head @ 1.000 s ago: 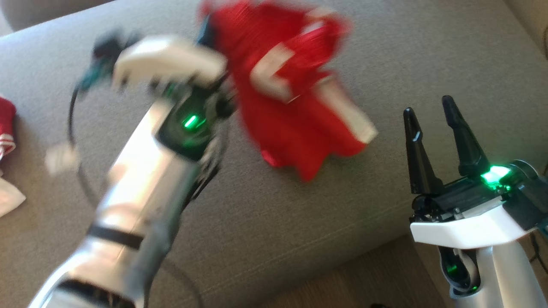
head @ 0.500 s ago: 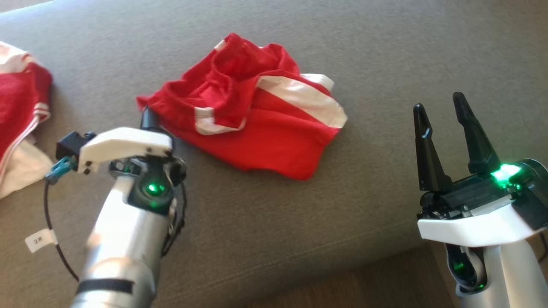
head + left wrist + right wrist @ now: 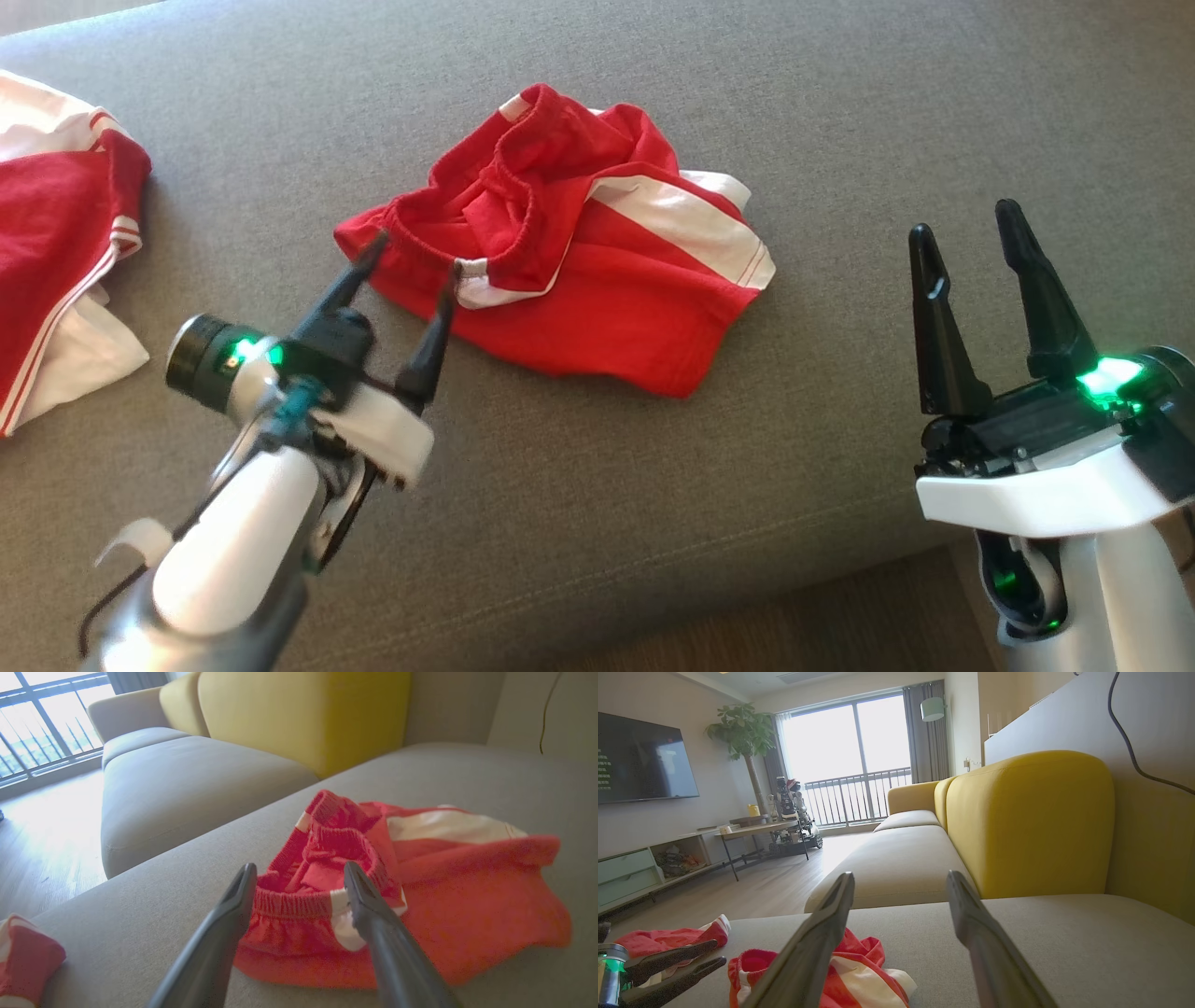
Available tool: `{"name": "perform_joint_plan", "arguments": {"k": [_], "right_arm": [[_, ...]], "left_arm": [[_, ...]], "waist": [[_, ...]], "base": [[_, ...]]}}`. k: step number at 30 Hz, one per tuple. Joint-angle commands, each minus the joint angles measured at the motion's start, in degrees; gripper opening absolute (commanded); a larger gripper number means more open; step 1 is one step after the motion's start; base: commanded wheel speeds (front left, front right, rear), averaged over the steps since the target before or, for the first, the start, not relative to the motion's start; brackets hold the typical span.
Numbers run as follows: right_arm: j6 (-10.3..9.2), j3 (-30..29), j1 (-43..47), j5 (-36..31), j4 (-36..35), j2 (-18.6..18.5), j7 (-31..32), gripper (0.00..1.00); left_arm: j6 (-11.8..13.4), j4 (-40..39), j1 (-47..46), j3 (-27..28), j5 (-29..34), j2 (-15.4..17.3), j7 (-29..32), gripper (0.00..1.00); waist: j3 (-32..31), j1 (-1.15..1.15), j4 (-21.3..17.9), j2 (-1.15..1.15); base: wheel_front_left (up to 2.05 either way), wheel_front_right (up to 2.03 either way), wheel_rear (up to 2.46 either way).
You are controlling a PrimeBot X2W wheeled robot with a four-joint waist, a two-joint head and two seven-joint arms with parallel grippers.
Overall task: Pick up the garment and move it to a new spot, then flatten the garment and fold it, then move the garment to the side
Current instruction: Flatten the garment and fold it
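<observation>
Grey sofa (image 3: 840,112); second red-white garment (image 3: 47,215) at left; yellow cushion (image 3: 1031,821) behind.

Bare sofa seat (image 3: 840,140) around crumpled garment (image 3: 597,308); second garment (image 3: 56,233) far left; yellow backrest (image 3: 1031,821) behind.

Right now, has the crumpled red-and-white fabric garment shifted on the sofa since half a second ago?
No. The crumpled red-and-white garment keeps its gap to the second red garment at left.

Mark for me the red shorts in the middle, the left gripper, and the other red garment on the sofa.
red shorts (image 3: 616,313), head view, on the plain red fabric.
left gripper (image 3: 417,254), head view, midway between its open fingertips.
other red garment (image 3: 56,210), head view, on its red panel.
</observation>
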Motion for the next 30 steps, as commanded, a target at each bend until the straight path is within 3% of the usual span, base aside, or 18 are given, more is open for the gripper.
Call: {"name": "perform_joint_plan", "arguments": {"k": [1,6,11,18,30], "right_arm": [[-0.01,1.1,-0.1,0.6,-2.0,-0.3,-0.4,1.00],[-0.01,0.0,-0.2,2.2,-1.9,-0.3,-0.4,1.00],[-0.01,-0.5,-0.2,2.7,-1.9,-0.3,-0.4,1.00],[-0.01,-0.7,-0.5,2.7,-2.0,-0.3,-0.4,1.00],[-0.01,-0.3,-0.6,3.2,-1.8,-0.3,-0.4,1.00]], "left_arm": [[-1.1,-2.4,-3.2,-0.4,3.9,4.3,1.8,1.00],[-2.6,-5.1,-6.4,-5.4,12.2,9.4,6.2,1.00],[-2.7,-6.1,-7.5,-7.5,16.0,11.6,9.0,1.00],[-5.8,-7.5,-8.5,-9.5,17.0,14.2,15.0,1.00],[-7.9,-10.5,-11.7,-12.4,20.1,17.1,18.3,1.00]], "waist": [[0.1,0.00,-0.2,0.00],[0.3,0.00,-1.2,0.00],[0.6,0.00,-1.9,0.00],[1.4,0.00,-2.6,0.00],[2.7,0.00,-3.0,0.00]], "base": [[0.00,0.00,0.00],[0.00,0.00,0.00],[0.00,0.00,0.00],[0.00,0.00,0.00],[0.00,0.00,0.00]]}}
